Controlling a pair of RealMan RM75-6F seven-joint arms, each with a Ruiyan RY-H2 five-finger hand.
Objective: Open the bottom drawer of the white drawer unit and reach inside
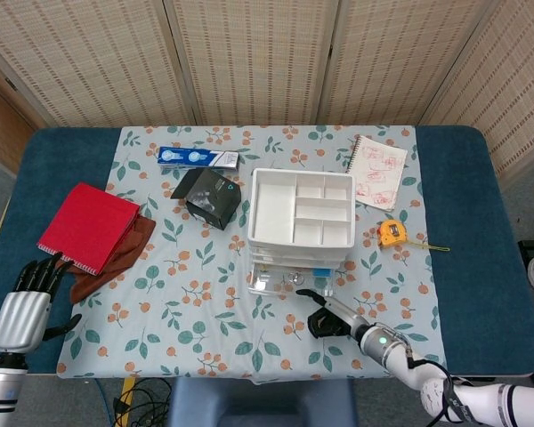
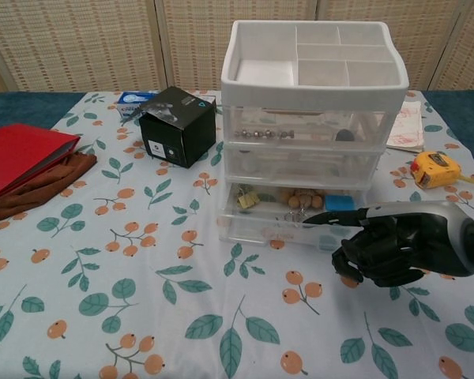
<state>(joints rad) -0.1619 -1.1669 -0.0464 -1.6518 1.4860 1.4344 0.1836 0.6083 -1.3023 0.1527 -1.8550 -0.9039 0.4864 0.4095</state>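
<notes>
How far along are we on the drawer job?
Done: the bottom drawer of the white drawer unit is pulled partway out, small items showing inside. In hand: the right hand has one finger extended at the drawer's front edge. Left: reaching inside. The left hand is held above the table's edge.
</notes>
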